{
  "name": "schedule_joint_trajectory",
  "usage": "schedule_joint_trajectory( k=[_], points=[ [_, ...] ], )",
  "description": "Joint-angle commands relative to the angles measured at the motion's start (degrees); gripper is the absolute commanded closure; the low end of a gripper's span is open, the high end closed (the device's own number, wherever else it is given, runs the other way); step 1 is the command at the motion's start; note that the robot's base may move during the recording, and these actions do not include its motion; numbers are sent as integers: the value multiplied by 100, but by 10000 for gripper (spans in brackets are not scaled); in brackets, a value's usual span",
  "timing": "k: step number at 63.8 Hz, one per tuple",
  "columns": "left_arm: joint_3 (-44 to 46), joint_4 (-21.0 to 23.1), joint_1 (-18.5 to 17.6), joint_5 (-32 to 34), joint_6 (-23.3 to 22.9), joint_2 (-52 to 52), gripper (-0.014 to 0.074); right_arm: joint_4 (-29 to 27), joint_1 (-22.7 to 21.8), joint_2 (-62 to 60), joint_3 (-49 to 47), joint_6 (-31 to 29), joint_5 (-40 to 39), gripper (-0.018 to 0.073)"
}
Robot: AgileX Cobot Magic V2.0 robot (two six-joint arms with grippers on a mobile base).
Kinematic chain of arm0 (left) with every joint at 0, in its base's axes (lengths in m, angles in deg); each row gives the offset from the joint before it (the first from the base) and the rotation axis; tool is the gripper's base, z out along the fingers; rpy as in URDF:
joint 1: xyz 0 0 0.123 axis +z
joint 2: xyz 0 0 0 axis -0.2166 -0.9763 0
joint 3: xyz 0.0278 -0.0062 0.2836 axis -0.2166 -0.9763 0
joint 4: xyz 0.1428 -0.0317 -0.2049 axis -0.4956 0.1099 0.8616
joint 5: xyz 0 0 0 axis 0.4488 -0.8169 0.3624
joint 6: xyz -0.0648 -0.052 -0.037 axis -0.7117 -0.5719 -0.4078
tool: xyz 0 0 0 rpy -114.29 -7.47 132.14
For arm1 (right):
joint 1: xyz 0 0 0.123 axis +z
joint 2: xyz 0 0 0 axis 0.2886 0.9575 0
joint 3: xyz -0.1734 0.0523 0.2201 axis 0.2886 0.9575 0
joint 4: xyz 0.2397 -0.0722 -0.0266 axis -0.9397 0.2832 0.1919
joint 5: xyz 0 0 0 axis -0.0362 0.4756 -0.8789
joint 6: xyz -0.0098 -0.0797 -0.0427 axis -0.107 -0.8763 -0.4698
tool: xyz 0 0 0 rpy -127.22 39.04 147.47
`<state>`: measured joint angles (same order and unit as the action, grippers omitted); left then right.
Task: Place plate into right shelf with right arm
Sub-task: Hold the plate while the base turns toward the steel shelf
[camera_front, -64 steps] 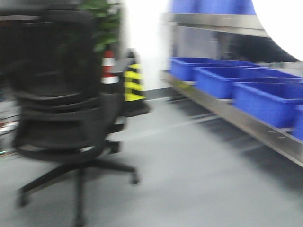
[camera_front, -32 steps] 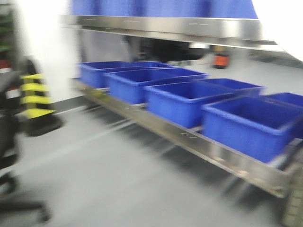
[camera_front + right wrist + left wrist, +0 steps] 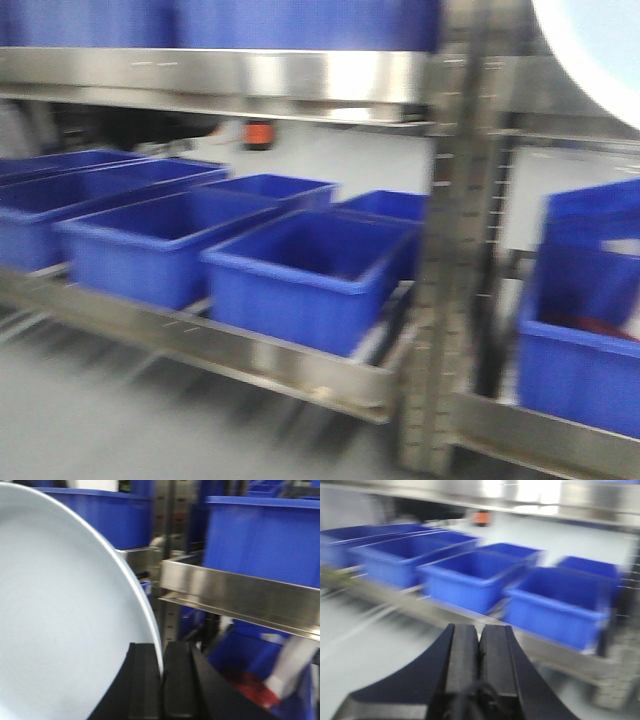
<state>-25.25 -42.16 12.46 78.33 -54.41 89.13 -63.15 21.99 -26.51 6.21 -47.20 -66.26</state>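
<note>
Steel rail (image 3: 240, 592) of the shelf (image 3: 300, 360) crosses the centre right of the right wrist view. The plate (image 3: 60, 620) fills the left half, held on edge. Your right claw (image 3: 161, 655) is pinched on the plate's rim at bottom centre, its fingers nearly together with only the rim between them. Your left claw (image 3: 480, 635), low in its own view, is closed on nothing. In the front view the plate shows only as a pale arc in the upper right corner.

To do this step well, I judge you should square up to the shelf and tip the plate flatter. Then pass it through a gap clear of the rail and the perforated upright (image 3: 455, 250), so the rim doesn't knock steel.

Blue bins (image 3: 300, 270) along the lower level look empty, as far as the blur allows. The right bin (image 3: 585, 380) at lower right holds something red, too blurred to name.
</note>
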Motion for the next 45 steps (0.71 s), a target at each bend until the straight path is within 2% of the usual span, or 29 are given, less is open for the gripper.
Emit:
schedule_joint_trajectory(
  k=[1,45],
  points=[
    [-48,24,-36,500,16,9,643,53,-27,39,-160,-20,-619,505],
    [-48,24,-36,489,16,9,643,53,-27,39,-160,-20,-619,505]
  ],
)
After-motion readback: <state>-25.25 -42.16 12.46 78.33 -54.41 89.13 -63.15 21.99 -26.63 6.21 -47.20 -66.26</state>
